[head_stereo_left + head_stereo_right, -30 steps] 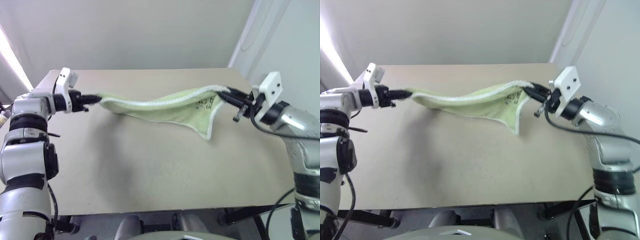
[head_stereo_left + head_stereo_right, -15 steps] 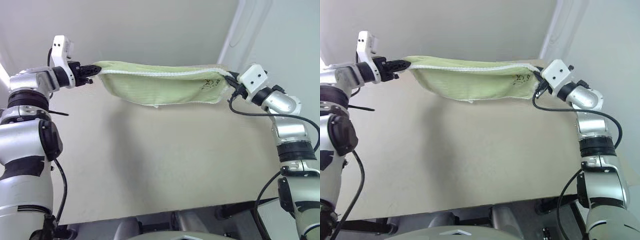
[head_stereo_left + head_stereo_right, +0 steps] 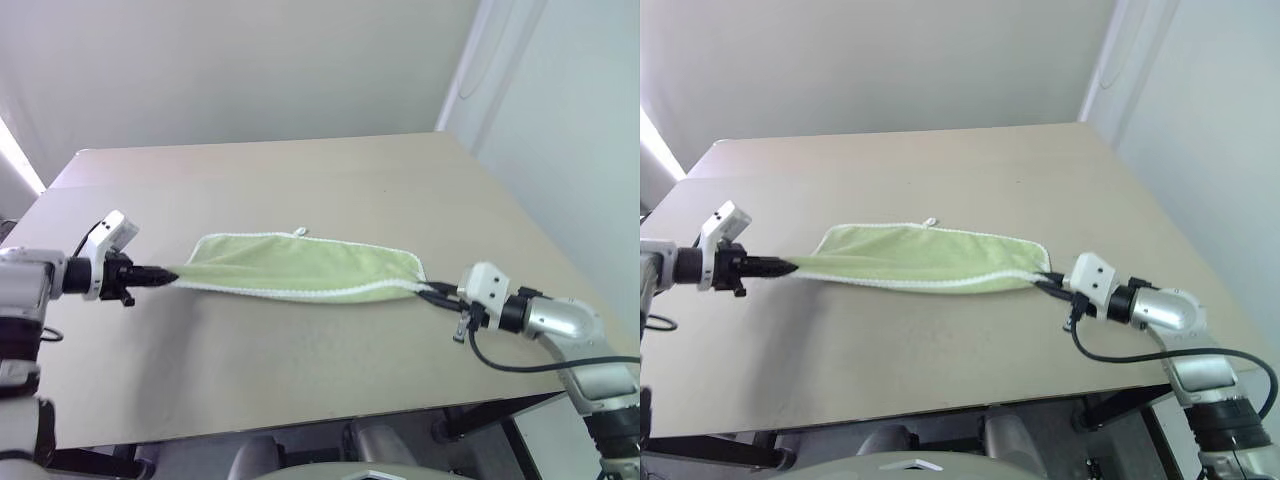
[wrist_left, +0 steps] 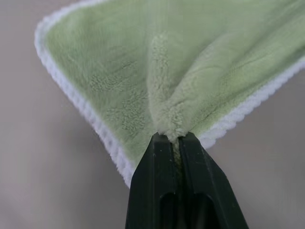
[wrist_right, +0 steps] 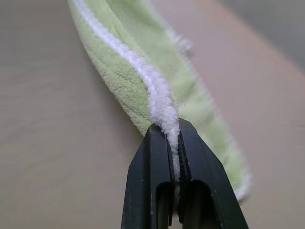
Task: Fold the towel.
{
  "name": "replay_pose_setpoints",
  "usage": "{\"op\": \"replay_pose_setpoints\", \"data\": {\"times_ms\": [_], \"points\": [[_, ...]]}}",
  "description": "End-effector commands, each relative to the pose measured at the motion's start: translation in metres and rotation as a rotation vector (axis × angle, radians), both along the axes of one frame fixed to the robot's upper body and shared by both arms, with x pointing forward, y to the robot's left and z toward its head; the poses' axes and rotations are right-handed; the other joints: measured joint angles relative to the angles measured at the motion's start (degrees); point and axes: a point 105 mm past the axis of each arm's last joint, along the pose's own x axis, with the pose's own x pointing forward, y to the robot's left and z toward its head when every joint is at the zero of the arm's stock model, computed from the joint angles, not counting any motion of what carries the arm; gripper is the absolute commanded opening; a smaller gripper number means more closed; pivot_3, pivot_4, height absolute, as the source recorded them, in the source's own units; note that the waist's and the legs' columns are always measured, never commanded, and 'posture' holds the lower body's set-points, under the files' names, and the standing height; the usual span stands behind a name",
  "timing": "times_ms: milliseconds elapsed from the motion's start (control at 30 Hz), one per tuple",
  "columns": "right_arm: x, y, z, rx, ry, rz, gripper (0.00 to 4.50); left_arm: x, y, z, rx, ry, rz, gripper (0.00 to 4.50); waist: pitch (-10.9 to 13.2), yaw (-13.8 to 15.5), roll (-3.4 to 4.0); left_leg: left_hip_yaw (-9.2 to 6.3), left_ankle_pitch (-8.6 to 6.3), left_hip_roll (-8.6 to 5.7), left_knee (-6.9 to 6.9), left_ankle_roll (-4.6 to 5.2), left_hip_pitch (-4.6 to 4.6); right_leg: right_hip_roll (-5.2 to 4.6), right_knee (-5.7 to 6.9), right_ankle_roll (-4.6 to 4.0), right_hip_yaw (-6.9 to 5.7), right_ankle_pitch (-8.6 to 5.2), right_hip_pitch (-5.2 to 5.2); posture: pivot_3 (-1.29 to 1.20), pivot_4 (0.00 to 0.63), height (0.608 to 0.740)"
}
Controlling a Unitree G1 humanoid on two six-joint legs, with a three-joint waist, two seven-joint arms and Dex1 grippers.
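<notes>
Head camera: I see the small light green terry towel with white stitched trim (image 3: 300, 268) held up by its near edge over the beige rectangular tabletop (image 3: 300, 180), stretched crosswise near the table's middle. Its tiny white loop (image 3: 299, 232) sticks out from the towel's far edge. At the towel's left end my left gripper (image 3: 165, 276) pinches a corner; at the towel's right end my right gripper (image 3: 425, 291) pinches the other, low over the table. Left wrist camera: the two black fingers (image 4: 157, 191) are pressed together on a bunched fold of green pile, with white trim to either side. Right wrist camera: the black fingers (image 5: 155, 191) are clamped narrowly on the white trimmed edge, the towel running away from them across the table.
</notes>
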Motion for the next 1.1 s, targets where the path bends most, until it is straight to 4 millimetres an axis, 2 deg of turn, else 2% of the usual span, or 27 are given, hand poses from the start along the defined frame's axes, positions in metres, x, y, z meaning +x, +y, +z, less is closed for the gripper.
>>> {"op": "replay_pose_setpoints", "data": {"times_ms": [33,267,467,600,700,867,1000,1100], "points": [[-0.012,0.003,0.008,-0.035,-0.03,0.046,0.03,-0.011,0.011,0.017,0.044,-0.044,0.032,0.0,0.0,0.1,0.01,0.0,0.0,0.0,0.0,0.0,0.02,0.0,0.0,0.0,-0.01,0.0,0.01,0.0,0.0,0.712],[-0.047,0.001,0.009,-0.049,0.034,0.092,0.03,-0.033,0.025,0.007,0.102,-0.002,0.05,0.0,-0.01,0.16,0.06,0.02,0.0,0.01,-0.03,0.0,0.03,0.0,-0.07,-0.02,-0.02,-0.02,0.03,0.0,0.0,0.712],[-0.074,-0.007,0.015,-0.076,0.108,0.109,0.03,-0.053,0.037,-0.014,0.174,0.073,0.04,0.0,-0.01,0.3,0.07,0.05,0.0,0.03,-0.05,-0.01,0.05,-0.01,-0.12,-0.01,-0.02,-0.02,0.01,0.0,0.0,0.712],[-0.069,-0.019,0.006,-0.14,0.248,0.058,0.03,-0.045,0.031,-0.017,0.142,0.061,0.038,0.0,-0.01,0.29,-0.02,0.09,-0.01,0.05,-0.03,-0.02,0.12,-0.05,-0.15,-0.01,-0.03,-0.02,0.04,0.0,0.0,0.712],[-0.056,-0.011,0.017,-0.047,0.277,0.026,0.03,-0.031,0.021,-0.013,0.096,0.032,0.039,0.0,0.01,0.32,-0.06,0.05,-0.01,0.07,-0.03,-0.03,0.24,-0.05,-0.28,-0.01,-0.15,-0.02,0.12,0.0,0.0,0.712],[-0.046,-0.001,0.034,0.121,0.285,0.004,0.03,-0.02,0.013,-0.008,0.07,0.012,0.015,0.0,0.01,0.29,-0.06,0.05,-0.02,0.07,-0.17,-0.03,0.41,-0.04,-0.29,-0.01,-0.16,-0.02,0.2,0.0,0.0,0.712],[-0.038,0.0,0.04,0.194,0.286,-0.007,0.03,-0.012,0.01,-0.007,0.049,0.021,0.017,0.0,0.01,0.37,-0.03,0.08,-0.03,0.06,-0.27,-0.01,0.03,-0.04,-0.29,-0.02,-0.16,-0.01,-0.11,0.0,0.0,0.712],[-0.037,0.0,0.043,0.196,0.269,-0.003,0.03,-0.001,0.008,0.006,-0.057,0.007,0.077,0.0,0.02,0.71,-0.04,0.07,-0.03,0.05,-0.22,-0.01,-0.1,-0.03,-0.28,-0.03,-0.17,0.0,-0.21,0.0,0.0,0.712]]}}
